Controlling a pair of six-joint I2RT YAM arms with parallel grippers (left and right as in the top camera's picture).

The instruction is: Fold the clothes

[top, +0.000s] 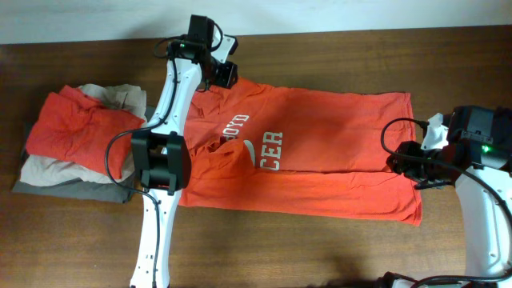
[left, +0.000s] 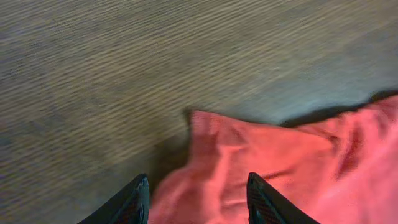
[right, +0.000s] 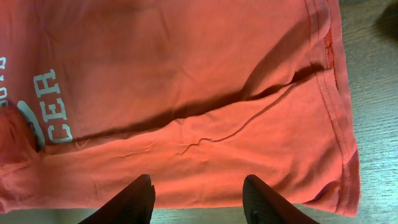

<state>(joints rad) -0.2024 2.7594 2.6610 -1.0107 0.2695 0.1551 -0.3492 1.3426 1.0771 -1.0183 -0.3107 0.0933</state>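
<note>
T-shirt [top: 336, 136] lies flat (one edge folded); wrinkled.

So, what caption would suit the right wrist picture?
Open right pincer above the orange-red fabric T-shirt, white CER lettering at left.
</note>
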